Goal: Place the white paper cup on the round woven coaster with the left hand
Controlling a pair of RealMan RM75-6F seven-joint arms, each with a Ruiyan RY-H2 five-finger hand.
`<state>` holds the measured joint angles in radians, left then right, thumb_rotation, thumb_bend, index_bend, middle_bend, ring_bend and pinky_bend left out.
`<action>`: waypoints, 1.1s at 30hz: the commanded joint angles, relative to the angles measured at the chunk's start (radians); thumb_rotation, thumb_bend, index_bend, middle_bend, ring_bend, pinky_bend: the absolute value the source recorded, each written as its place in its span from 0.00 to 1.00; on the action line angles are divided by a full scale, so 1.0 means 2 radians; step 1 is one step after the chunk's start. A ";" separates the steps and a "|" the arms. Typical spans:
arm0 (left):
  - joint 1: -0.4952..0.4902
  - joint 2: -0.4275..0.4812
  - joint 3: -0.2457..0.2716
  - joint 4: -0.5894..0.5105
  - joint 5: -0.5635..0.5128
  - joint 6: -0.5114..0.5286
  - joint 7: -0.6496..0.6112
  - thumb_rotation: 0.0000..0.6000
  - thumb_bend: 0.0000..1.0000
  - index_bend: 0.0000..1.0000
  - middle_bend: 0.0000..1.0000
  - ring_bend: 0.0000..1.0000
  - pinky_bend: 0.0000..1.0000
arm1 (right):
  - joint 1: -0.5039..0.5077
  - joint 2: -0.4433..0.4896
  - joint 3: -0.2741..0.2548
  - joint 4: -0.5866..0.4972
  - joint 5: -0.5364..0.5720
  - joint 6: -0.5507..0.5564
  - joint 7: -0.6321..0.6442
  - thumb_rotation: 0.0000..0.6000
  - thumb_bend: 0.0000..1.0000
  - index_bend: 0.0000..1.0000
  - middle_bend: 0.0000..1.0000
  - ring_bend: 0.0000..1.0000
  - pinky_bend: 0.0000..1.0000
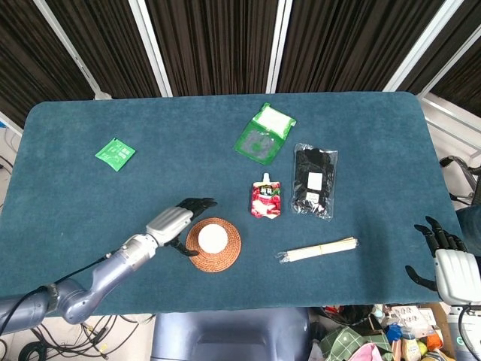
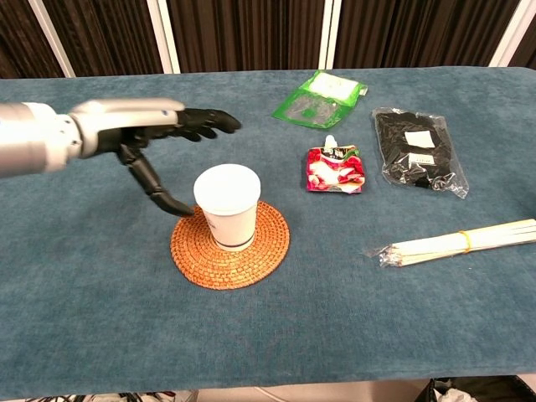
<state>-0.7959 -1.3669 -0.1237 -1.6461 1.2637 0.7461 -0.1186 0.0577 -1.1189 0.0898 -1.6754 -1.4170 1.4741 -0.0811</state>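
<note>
The white paper cup (image 1: 212, 237) (image 2: 228, 206) stands upright on the round woven coaster (image 1: 228, 254) (image 2: 266, 251), about at its centre. My left hand (image 1: 174, 222) (image 2: 151, 134) hovers just left of the cup with its fingers spread, apart from the cup and holding nothing. One dark finger (image 2: 157, 191) reaches down toward the coaster's left edge. My right hand (image 1: 443, 252) rests at the table's right edge, fingers apart and empty; the chest view does not show it.
A red drink pouch (image 1: 264, 199) (image 2: 335, 169) lies right of the coaster. Wrapped chopsticks (image 1: 319, 249) (image 2: 456, 242), a black packet (image 1: 314, 179) (image 2: 416, 149), a green-white packet (image 1: 264, 133) (image 2: 322, 95) and a small green sachet (image 1: 115, 153) lie on the blue table (image 1: 113, 203).
</note>
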 commanded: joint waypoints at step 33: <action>0.313 0.135 0.115 0.001 0.130 0.418 -0.025 1.00 0.08 0.05 0.06 0.00 0.00 | -0.002 0.000 0.001 0.002 -0.004 0.006 -0.001 1.00 0.13 0.19 0.05 0.19 0.19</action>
<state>-0.1882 -1.0623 0.1068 -1.6843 1.5226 1.5758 -0.1020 0.0540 -1.1183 0.0910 -1.6720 -1.4256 1.4854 -0.0839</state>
